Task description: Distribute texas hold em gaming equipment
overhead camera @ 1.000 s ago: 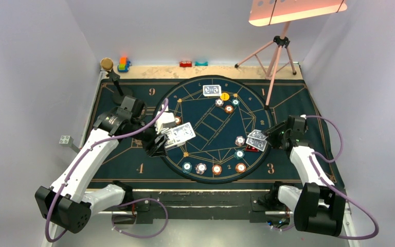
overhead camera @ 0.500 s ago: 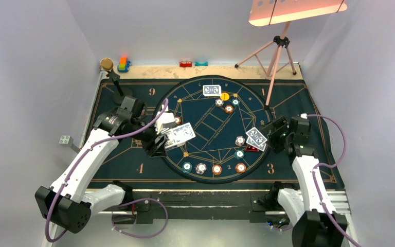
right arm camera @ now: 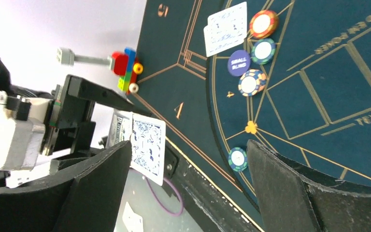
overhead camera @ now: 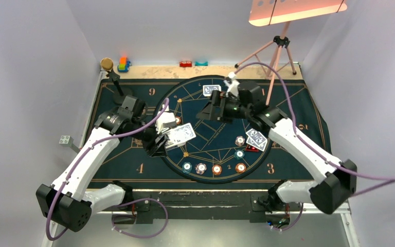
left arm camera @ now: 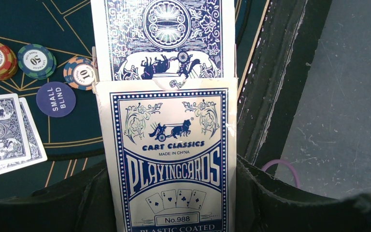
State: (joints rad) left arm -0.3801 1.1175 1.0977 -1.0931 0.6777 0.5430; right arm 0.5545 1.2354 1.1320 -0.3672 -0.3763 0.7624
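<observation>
Gripping the card box [left arm camera: 169, 164] between them, left fingers [left arm camera: 53, 208] clench; right fingers [right arm camera: 92, 193] stand apart.

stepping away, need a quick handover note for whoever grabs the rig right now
Left gripper: shut on the card box, with one card poking out of its top.
Right gripper: open and empty, over the mat, facing the box.
Done: face-down far pair, right pair and left pair are dealt.
Left: the near chips have no cards by them. Probably draw the poking card for that seat.
</observation>
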